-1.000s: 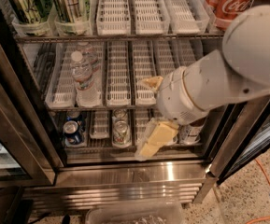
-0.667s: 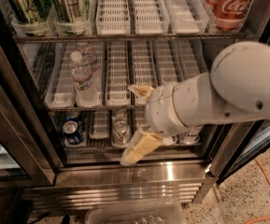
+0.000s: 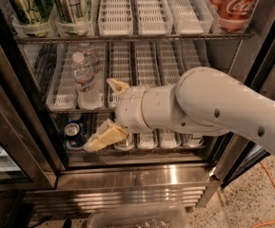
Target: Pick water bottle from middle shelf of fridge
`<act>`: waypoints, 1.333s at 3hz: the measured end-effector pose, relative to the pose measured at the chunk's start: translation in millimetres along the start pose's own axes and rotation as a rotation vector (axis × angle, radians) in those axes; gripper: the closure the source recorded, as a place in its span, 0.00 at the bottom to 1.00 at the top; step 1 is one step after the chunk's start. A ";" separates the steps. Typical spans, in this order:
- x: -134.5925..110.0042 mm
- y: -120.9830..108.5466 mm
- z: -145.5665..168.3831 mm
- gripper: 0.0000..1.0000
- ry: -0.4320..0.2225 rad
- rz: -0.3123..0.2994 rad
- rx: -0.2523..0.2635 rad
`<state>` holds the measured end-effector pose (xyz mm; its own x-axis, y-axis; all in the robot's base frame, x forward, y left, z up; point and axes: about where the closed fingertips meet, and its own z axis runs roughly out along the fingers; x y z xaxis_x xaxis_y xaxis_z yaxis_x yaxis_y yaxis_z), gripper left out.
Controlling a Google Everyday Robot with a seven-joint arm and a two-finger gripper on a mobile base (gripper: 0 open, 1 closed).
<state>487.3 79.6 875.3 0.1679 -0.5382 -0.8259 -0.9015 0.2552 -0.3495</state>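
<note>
Fridge [image 3: 142, 175]: the door stands open, so all three shelves are within my reach from the front.
Water bottle [image 3: 85, 80]: it stands upright in the second lane from the left on the middle shelf [image 3: 146, 65], cap up, close to the front edge. A second clear bottle seems to stand behind it in the same lane; I cannot tell for certain.
Lane fit: the slotted tray walls hold the bottle straight, so a front approach looks simplest to me.
Gripper [image 3: 99, 114]: mine, just to the right of the bottle and in front of the shelf edge, not touching it.
Fingers [image 3: 103, 137]: spread wide, one tip level with the bottle's body, the other hanging lower in front of the bottom shelf. I judge this spread is meant to take the bottle's full width.
Arm [image 3: 213, 103]: it comes in from the right, crossing in front of the empty right-hand lanes.
Neighbours: green cans [image 3: 30, 4] above, red cola cans [image 3: 234, 4] top right, a blue-topped can [image 3: 73, 129] below; all apart from my fingers.
Risk: the lower finger could catch the shelf's front rail.
</note>
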 end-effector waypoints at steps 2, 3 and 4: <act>-7.4 10.6 10.6 0.00 -0.017 0.003 0.023; -18.9 28.9 28.6 0.00 -0.020 0.036 0.089; -29.2 27.9 39.2 0.00 -0.015 0.061 0.190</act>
<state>473.0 133.9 872.4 0.1224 -0.5056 -0.8540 -0.8192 0.4344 -0.3745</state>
